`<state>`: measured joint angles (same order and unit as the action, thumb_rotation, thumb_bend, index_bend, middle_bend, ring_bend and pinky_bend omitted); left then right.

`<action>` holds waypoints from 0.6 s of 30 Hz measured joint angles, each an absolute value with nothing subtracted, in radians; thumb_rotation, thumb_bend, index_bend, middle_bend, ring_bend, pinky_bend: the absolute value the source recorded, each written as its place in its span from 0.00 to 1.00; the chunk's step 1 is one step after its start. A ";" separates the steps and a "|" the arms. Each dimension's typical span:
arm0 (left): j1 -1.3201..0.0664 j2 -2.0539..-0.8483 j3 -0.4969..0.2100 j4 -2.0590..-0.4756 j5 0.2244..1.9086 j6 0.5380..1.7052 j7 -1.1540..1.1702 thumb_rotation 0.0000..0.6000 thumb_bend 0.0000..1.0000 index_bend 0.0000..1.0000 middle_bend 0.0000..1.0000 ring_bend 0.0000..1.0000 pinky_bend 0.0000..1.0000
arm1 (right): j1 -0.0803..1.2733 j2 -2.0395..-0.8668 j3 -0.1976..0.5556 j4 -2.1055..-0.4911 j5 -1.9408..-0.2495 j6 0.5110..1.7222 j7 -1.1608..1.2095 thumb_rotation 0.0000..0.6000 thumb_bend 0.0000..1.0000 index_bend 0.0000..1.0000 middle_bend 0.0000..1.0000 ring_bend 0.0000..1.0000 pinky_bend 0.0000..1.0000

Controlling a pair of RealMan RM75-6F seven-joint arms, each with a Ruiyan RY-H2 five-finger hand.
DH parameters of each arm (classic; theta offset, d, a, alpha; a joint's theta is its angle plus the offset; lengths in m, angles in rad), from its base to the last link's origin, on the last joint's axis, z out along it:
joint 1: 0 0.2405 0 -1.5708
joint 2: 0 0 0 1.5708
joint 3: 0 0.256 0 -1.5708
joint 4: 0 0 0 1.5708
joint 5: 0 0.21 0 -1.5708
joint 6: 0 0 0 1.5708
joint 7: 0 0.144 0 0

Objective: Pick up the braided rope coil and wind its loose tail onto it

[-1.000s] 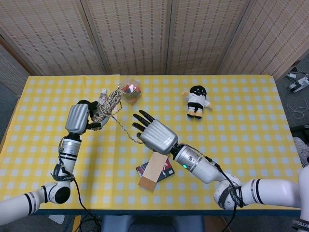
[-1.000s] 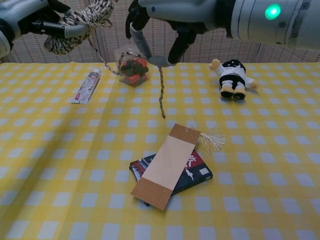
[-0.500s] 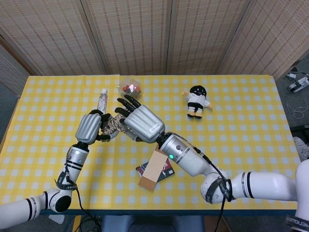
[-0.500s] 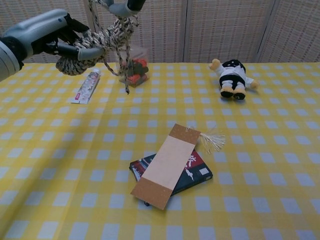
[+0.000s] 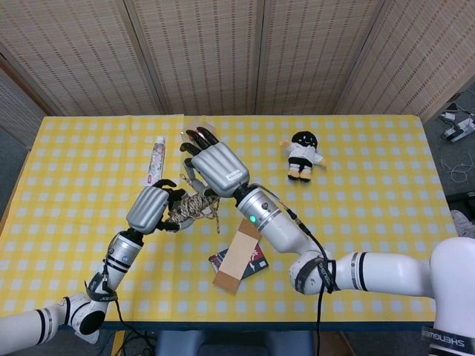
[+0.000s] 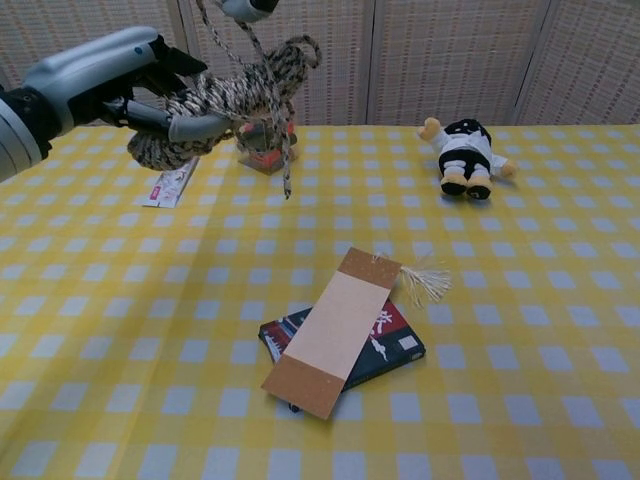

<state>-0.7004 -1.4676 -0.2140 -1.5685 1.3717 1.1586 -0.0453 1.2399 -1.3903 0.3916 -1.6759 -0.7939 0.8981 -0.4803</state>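
left robot hand (image 5: 152,208) with rope coil (image 6: 215,105) now lower, nearer

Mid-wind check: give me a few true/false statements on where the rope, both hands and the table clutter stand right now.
1. The left robot hand holds the rope coil clear of the table. True.
2. The rope's loose tail lies flat on the tablecloth. False: it hangs free below the coil.
3. The right robot hand is above the coil, at the strand rising from it. True; whether it pinches the strand is not clear.
4. The plush doll rests on the book. False: it lies apart, at the far right.
5. A brown strip lies across the book. True.
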 measured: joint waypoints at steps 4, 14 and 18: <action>-0.702 -1.464 -0.207 -1.554 1.414 1.161 -0.124 0.68 0.29 0.78 0.79 0.64 0.25 | 1.243 -1.403 0.389 -1.645 -0.771 0.891 -0.452 1.00 0.46 0.66 0.22 0.00 0.00; -0.703 -1.469 -0.199 -1.492 1.492 1.198 -0.276 0.69 0.29 0.78 0.79 0.64 0.25 | 1.226 -1.411 0.370 -1.598 -0.770 0.865 -0.379 1.00 0.46 0.66 0.22 0.00 0.00; -0.703 -1.469 -0.201 -1.481 1.505 1.214 -0.309 0.69 0.29 0.78 0.79 0.64 0.25 | 1.217 -1.413 0.362 -1.584 -0.780 0.857 -0.355 1.00 0.46 0.66 0.22 0.00 0.00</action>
